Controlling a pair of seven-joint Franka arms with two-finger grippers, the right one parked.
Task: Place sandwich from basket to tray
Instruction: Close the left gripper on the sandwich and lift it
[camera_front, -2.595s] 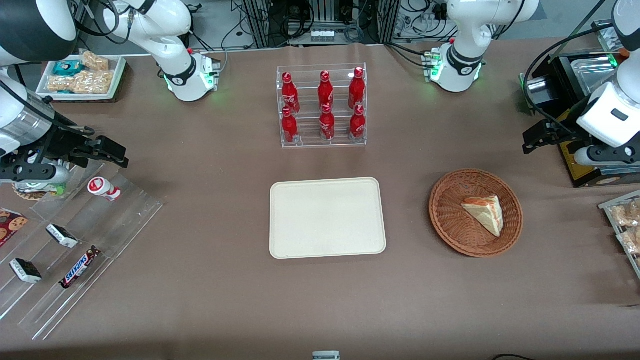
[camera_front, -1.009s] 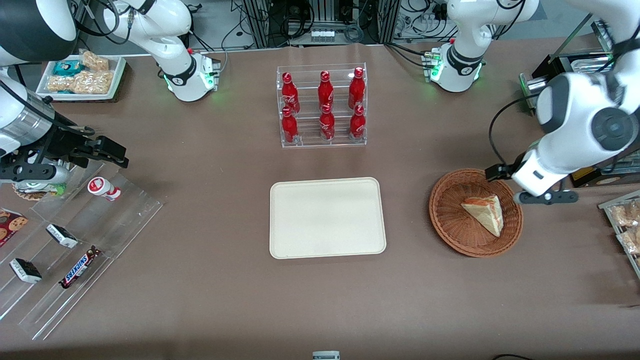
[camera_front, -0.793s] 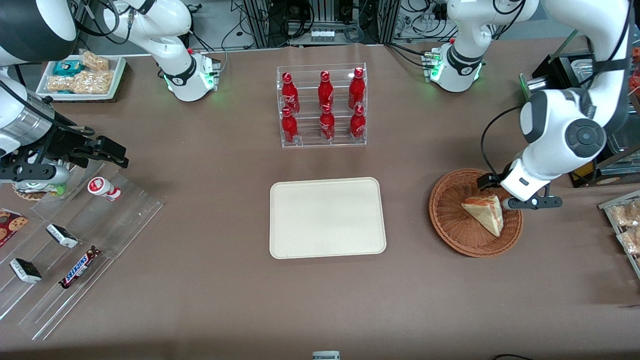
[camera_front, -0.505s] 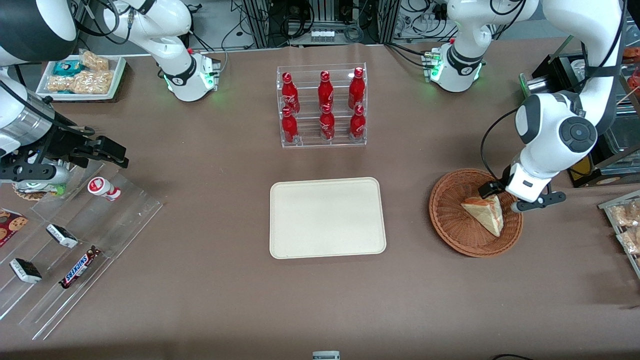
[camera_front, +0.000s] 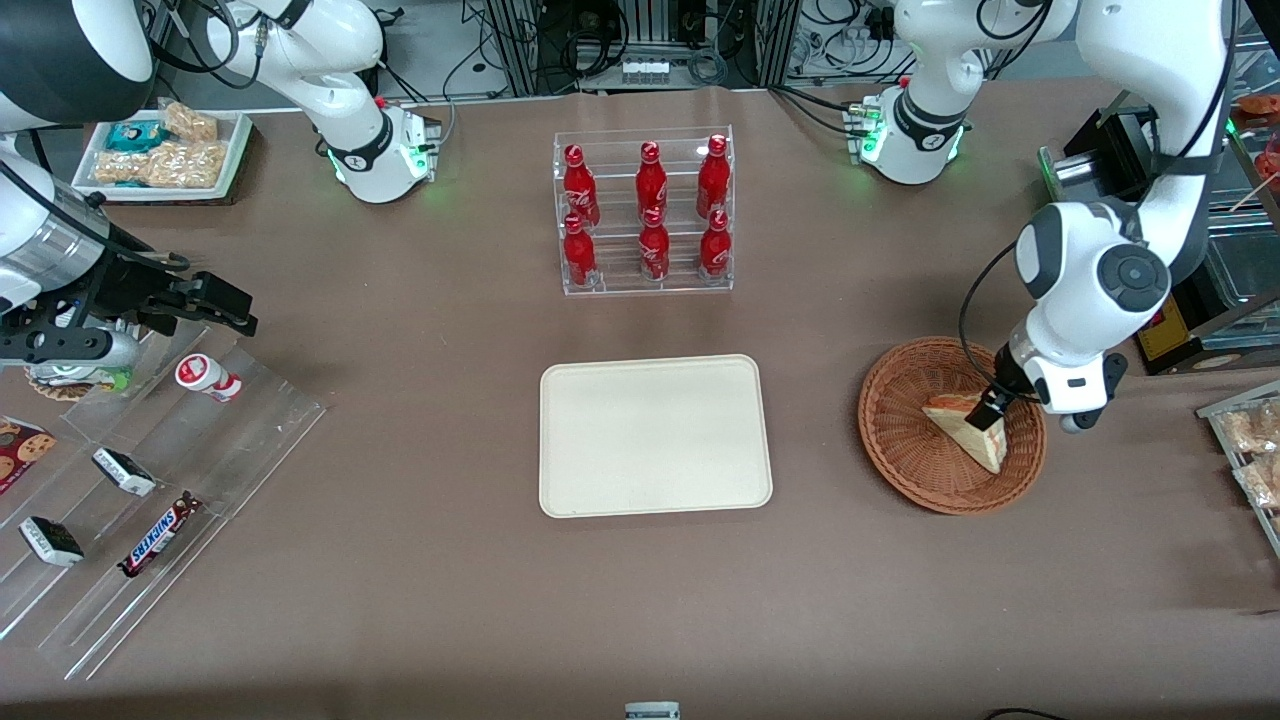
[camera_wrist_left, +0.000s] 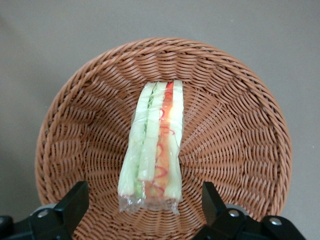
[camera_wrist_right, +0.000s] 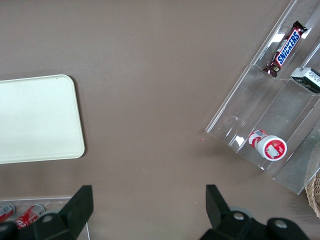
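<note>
The sandwich (camera_front: 968, 432) is a plastic-wrapped pale wedge with orange and green layers, lying in the round wicker basket (camera_front: 900, 470) toward the working arm's end of the table. My left gripper (camera_front: 1008, 408) hangs just above the basket, over the wide end of the sandwich. In the left wrist view the sandwich (camera_wrist_left: 155, 145) lies edge-up in the basket (camera_wrist_left: 240, 125), and the gripper (camera_wrist_left: 141, 205) is open, one black finger on each side of its wrapped end with gaps between. The cream tray (camera_front: 655, 435) sits bare at the table's middle.
A clear rack of red bottles (camera_front: 645, 215) stands farther from the front camera than the tray. A stepped acrylic rack with snack bars (camera_front: 150, 480) and a white tray of snacks (camera_front: 165, 150) lie toward the parked arm's end. Packaged snacks (camera_front: 1250, 450) and a black box (camera_front: 1165, 335) flank the basket.
The left arm swung in from the working arm's end of the table and came down over the basket. Its gripper now straddles the sandwich's wide end. The sandwich has not moved.
</note>
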